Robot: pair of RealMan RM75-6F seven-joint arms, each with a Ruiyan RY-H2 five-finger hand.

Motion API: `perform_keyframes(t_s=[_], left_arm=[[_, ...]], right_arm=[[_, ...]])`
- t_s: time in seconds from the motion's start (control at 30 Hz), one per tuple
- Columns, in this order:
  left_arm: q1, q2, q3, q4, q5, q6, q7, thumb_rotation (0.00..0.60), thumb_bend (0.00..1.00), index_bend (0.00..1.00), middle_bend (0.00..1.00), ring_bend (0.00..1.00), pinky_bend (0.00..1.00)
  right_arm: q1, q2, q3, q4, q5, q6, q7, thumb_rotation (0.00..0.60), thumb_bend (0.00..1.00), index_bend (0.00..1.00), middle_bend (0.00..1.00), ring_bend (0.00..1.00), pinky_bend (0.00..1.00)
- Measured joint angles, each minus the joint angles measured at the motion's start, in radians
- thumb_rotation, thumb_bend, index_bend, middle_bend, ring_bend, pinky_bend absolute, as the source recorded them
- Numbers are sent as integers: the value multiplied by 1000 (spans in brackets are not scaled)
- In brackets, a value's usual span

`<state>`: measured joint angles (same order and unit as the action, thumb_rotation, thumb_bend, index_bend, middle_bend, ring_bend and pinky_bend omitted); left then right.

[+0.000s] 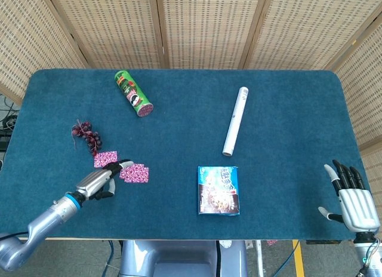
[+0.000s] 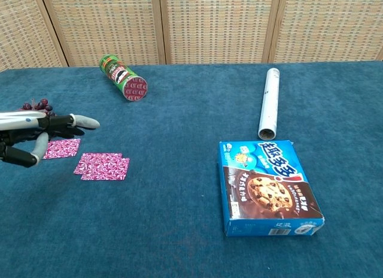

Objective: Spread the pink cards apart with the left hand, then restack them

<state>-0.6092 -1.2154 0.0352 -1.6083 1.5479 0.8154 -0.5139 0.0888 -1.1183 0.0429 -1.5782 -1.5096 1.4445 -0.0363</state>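
I have the left hand [image 1: 101,180] low over the blue table [image 1: 280,116] near its front left edge, fingers stretched out and apart, holding nothing. In the chest view the same hand [image 2: 36,131] comes in from the left edge, its fingertips [image 2: 90,121] reaching just above the pink cards [image 2: 102,166]. The cards lie flat on the cloth in two patches: a single one [image 2: 62,148] sits partly under my fingers, and an overlapping pair lies just beside it toward the middle of the table. From the head view the near patch [image 1: 105,159] and the far patch [image 1: 135,174] flank the fingers, with a gap of cloth between them. I cannot tell whether any fingertip actually touches a card.

My right hand [image 1: 352,193] hangs at the front right corner of the table, palm open and fingers spread upward, empty, well apart from everything.

A bunch of dark grapes [image 1: 85,135] lies just behind the cards. A green crisp tube [image 1: 134,93] lies on its side further back, a white tube [image 1: 236,120] lies near the table's centre, and a blue cookie box [image 1: 218,190] rests flat near the front edge.
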Motion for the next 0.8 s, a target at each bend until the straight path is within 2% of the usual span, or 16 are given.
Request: perform_keyframes(t_s=[0.17, 0.37, 0.8], left_arm=[[-23, 6, 20, -39, 6, -48, 52, 600, 1000, 0, 0, 0, 0], [-50, -7, 25, -51, -41, -110, 112, 600, 1000, 0, 0, 0, 0], [-86, -81, 3, 47, -187, -209, 170, 600, 1000, 0, 0, 0, 0]], right_arm=[[1, 1, 0, 1, 0, -2, 5, 600, 0, 0, 0, 0, 0], [2, 3, -1, 0, 1, -7, 10, 600, 0, 0, 0, 0, 0], [5, 8, -3, -3, 2, -16, 19, 600, 0, 0, 0, 0, 0]])
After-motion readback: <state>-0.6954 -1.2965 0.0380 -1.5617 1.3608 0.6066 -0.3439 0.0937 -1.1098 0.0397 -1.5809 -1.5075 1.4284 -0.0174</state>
